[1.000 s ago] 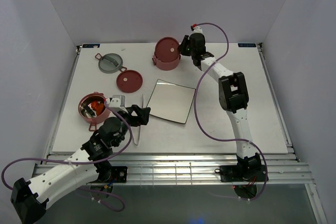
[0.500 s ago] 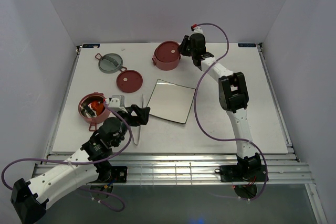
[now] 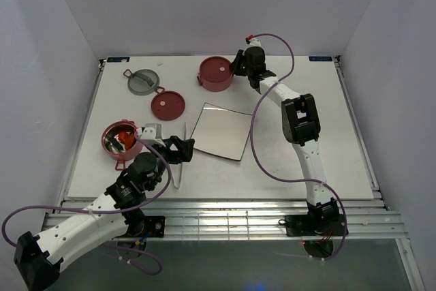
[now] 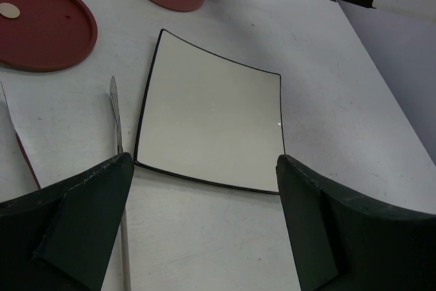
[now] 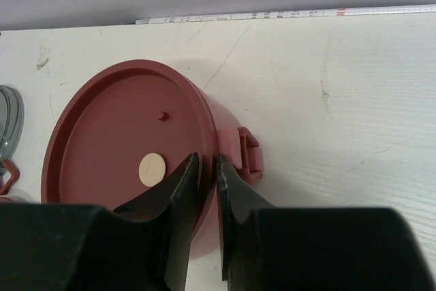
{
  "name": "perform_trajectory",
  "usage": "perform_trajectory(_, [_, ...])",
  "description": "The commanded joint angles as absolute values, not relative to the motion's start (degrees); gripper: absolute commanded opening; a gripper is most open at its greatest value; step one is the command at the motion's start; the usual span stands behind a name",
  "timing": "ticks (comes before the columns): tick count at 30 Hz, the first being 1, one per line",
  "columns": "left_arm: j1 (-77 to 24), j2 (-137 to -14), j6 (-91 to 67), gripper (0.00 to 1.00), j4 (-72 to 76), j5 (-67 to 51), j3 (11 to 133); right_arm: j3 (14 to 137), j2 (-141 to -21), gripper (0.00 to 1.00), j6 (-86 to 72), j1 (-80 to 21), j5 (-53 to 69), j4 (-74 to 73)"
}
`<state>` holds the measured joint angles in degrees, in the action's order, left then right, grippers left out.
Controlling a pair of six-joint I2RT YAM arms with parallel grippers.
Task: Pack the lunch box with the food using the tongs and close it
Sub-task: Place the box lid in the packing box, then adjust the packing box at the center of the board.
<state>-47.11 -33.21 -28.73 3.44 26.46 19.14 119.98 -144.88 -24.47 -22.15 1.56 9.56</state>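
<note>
At the back of the table my right gripper (image 3: 238, 67) is part open astride the right rim of a lidded dusty-red lunch box bowl (image 3: 216, 73). In the right wrist view its fingers (image 5: 182, 189) straddle that rim (image 5: 208, 161), just left of the side handle (image 5: 248, 155). A second bowl (image 3: 119, 138) stands open at the left with orange food (image 3: 124, 140) inside. A loose red disc lid (image 3: 167, 105) and the grey-green lid (image 3: 143, 81) lie behind it. The tongs (image 3: 180, 161) lie on the table by my open, empty left gripper (image 3: 178, 149).
A square glossy plate (image 3: 221, 131) lies mid-table, bare, just ahead of the left gripper (image 4: 204, 230). The tongs (image 4: 117, 117) run along the plate's (image 4: 211, 124) left edge. White walls close in the table at the back and sides.
The bowl's lid, tipped up a second ago, now sits flat under the right gripper. The left arm has not moved.
</note>
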Motion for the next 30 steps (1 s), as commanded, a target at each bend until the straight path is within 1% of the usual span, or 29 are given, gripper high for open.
perform_trajectory(1, [-47.37, -33.05, -28.48, 0.96, 3.52, 27.33, 20.21, 120.68, -144.41, 0.23, -23.65, -22.5, 2.72, 12.04])
perform_trajectory(10, [-47.46, -32.26, -28.56, 0.96, 3.43, 27.51, 20.04, 120.5, -143.61, 0.27, -19.69, -22.76, 0.71, 7.83])
perform_trajectory(22, [-47.46, -31.73, -28.56, 0.96, 3.34, 27.25, 19.95, 119.27, -141.86, 0.27, -13.98, -22.76, -4.48, 2.73])
perform_trajectory(30, [-47.46, -31.73, -28.65, 0.96, 3.25, 27.07, 20.04, 116.98, -139.66, 0.29, -10.2, -22.41, -4.75, 0.18])
